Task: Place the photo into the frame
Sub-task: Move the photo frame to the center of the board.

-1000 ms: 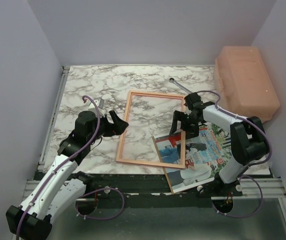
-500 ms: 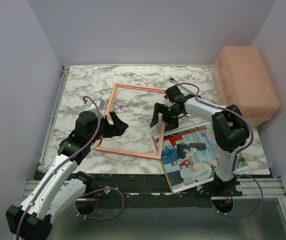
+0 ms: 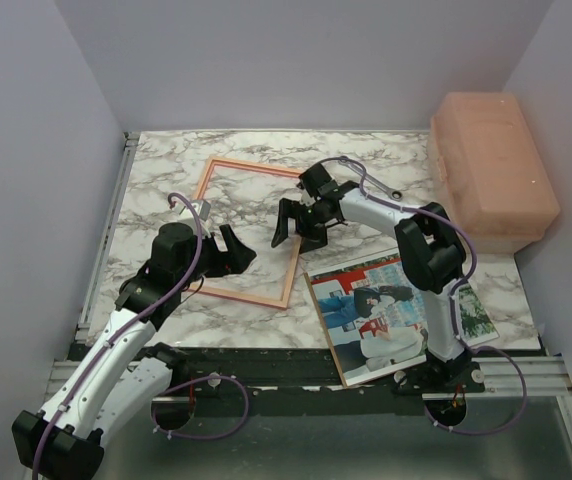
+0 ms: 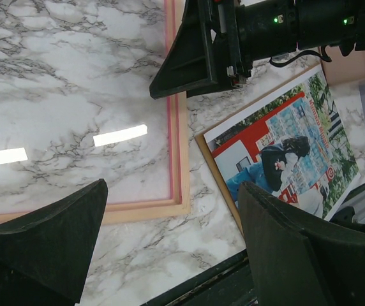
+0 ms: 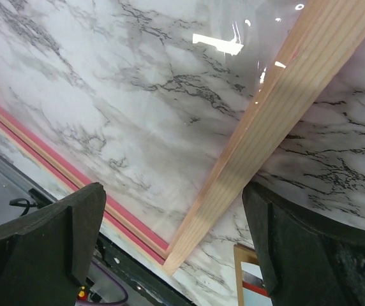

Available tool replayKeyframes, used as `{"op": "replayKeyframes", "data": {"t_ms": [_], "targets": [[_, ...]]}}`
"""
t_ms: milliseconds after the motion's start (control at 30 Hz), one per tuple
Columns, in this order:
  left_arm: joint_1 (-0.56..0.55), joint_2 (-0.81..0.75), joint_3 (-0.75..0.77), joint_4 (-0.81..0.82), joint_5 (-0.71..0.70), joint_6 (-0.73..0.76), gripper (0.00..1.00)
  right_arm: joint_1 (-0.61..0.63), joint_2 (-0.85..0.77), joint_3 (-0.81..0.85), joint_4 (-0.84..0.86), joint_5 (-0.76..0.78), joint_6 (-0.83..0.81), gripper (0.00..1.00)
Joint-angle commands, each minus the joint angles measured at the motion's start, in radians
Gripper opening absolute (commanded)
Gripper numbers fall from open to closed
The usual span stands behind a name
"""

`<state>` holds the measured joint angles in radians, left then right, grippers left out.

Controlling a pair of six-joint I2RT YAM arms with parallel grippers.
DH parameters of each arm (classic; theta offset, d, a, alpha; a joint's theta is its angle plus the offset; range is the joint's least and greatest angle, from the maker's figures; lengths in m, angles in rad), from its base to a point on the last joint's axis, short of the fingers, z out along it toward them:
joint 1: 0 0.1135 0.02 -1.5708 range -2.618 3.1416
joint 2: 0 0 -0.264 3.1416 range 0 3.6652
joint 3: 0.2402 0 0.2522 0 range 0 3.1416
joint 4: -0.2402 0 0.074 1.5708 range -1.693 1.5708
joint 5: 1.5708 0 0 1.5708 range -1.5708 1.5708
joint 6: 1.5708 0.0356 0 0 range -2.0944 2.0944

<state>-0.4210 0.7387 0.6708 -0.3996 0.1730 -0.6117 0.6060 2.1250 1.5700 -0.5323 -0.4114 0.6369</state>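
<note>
- The frame has slid left and turned on the tabletop. Its rail no longer overlaps the photo, which lies face-up and uncovered at the near right edge.
- Right gripper: jaws wide apart, astride the frame's right rail, having travelled left with it.
- Left gripper: jaws apart, empty, unmoved over the frame's near-left part.
- Implication: the photo looks free to pick up; insertion has not begun.

From above, the right hand hid part of the right rail of the frame, the left hand covered part of its left rail, and the right arm crossed the photo. The right wrist view cut the photo to a sliver.
</note>
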Motion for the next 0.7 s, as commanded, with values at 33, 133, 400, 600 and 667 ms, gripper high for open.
{"op": "replayKeyframes", "data": {"t_ms": [33, 133, 400, 600, 667], "targets": [[0.002, 0.019, 0.002, 0.007, 0.032, 0.009, 0.85, 0.005, -0.026, -0.005, -0.015, 0.03, -0.005, 0.96], [0.002, 0.043, -0.003, 0.035, 0.06, 0.001, 0.86, 0.005, -0.093, -0.07, -0.02, 0.081, -0.01, 0.97], [-0.015, 0.178, -0.04, 0.194, 0.2, -0.088, 0.88, -0.024, -0.281, -0.251, -0.016, 0.134, -0.017, 0.97], [-0.083, 0.321, -0.035, 0.301, 0.241, -0.153, 0.88, -0.083, -0.452, -0.399, -0.011, 0.115, -0.021, 0.98], [-0.109, 0.375, -0.019, 0.332, 0.251, -0.167, 0.88, -0.102, -0.51, -0.455, -0.009, 0.106, -0.017, 0.98]]}}
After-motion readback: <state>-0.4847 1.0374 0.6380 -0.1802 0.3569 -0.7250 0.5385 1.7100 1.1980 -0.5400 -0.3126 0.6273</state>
